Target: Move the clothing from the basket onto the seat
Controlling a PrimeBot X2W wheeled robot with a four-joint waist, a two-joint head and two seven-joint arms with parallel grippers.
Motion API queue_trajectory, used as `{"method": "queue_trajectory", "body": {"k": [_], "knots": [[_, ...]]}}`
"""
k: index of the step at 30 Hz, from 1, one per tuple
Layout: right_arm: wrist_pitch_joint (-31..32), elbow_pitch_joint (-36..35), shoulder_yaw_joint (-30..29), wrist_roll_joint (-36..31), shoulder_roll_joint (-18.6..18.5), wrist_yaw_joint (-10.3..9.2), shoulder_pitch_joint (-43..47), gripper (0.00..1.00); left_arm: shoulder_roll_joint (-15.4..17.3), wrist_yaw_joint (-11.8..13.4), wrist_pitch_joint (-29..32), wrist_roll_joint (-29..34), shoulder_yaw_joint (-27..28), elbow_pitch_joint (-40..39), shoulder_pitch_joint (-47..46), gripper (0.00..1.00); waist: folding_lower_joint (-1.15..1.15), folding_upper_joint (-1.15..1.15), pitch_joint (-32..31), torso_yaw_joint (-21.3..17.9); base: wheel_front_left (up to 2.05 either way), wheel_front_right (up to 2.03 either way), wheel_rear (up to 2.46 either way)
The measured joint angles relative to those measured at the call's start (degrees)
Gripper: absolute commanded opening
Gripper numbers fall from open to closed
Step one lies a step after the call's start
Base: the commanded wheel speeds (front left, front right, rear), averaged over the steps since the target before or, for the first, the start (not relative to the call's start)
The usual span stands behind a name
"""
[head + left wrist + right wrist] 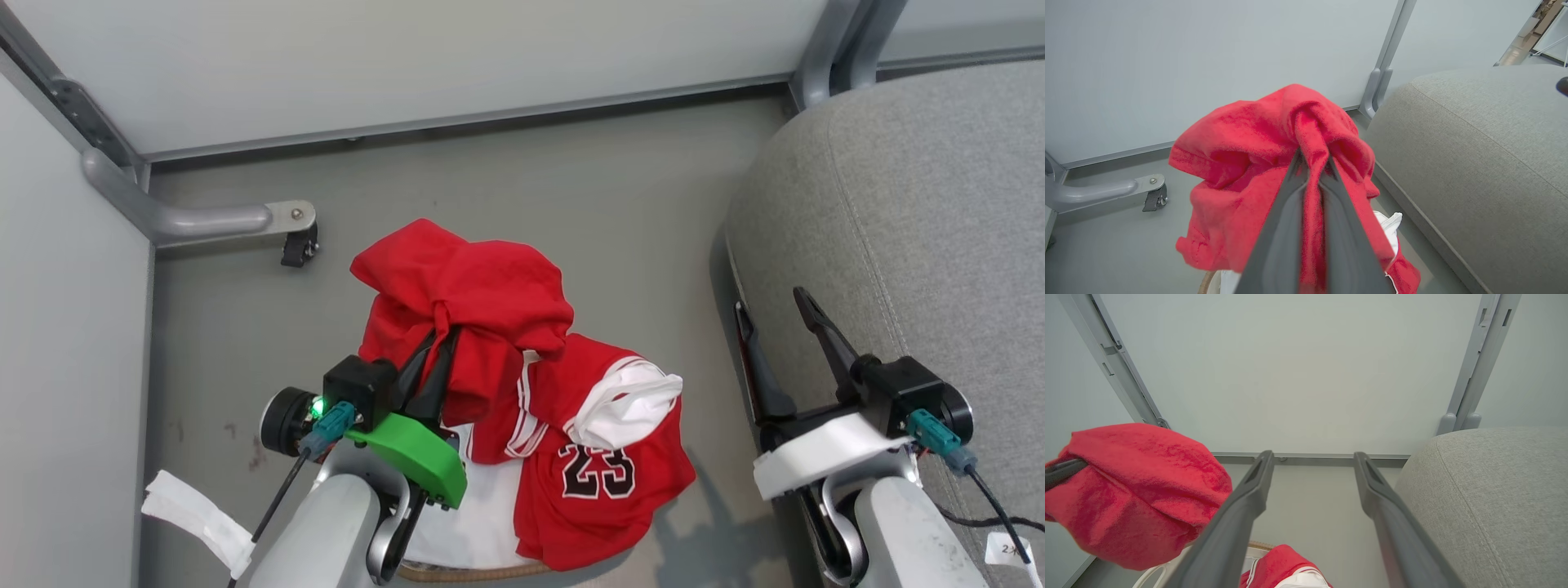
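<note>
Head view: the lifting step is judged to be in hand. The plain red garment (465, 286) is pinched by the left tool (441, 343) and held above the basket (482, 569), over which the jersey (604, 474) is draped. The right tool (770, 302) is spread, empty, at the sofa's (922, 229) edge. A grip on the same garment by the right tool is called for next. The basket's rim is mostly hidden.

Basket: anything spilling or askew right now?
The number 23 jersey appears draped over the basket rim on the sofa side, partly outside. The plain red garment hangs bunched from the shut left claw, above it.
</note>
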Motion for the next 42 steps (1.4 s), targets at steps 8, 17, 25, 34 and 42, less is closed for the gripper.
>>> {"method": "queue_trajectory", "body": {"k": [8, 17, 25, 34, 42], "knots": [[0.0, 0.82, 0.75, 0.02, 0.0, 0.0, 4.2, 1.0, -0.37, -0.01, 0.01, -0.22, 0.52, -5.56, 0.96, 0.0, 0.0, 0.0, -5.77, 1.25, 0.0, 0.0, 0.0], [0.0, 2.11, 2.56, -0.14, 0.01, 0.0, 8.47, 1.0, -0.82, -0.03, 0.0, -0.9, 0.76, -10.31, 0.13, 0.0, 0.0, 0.0, -11.0, 1.99, 0.0, 0.0, 0.0], [0.0, 2.56, 4.49, -1.07, -0.01, 0.0, 8.98, 1.0, -1.3, -0.04, 0.0, -1.63, 0.68, -12.38, -0.7, 0.0, 0.0, 0.0, -12.79, 2.3, 0.0, 0.0, 0.0], [0.0, 0.8, 10.55, -3.65, 0.03, 0.01, 5.96, 1.0, -1.9, -0.04, 0.0, -1.7, -0.79, -13.69, -0.87, 0.0, 0.0, 0.0, -12.35, 3.43, 0.0, 0.0, 0.0], [0.0, 3.36, 14.48, -5.41, 0.03, 0.01, -1.1, 1.0, -2.16, -0.04, 0.0, -2.38, -3.47, -14.3, -1.19, 0.0, 0.0, 0.0, -11.49, 5.12, 0.0, 0.0, 0.0]]}}
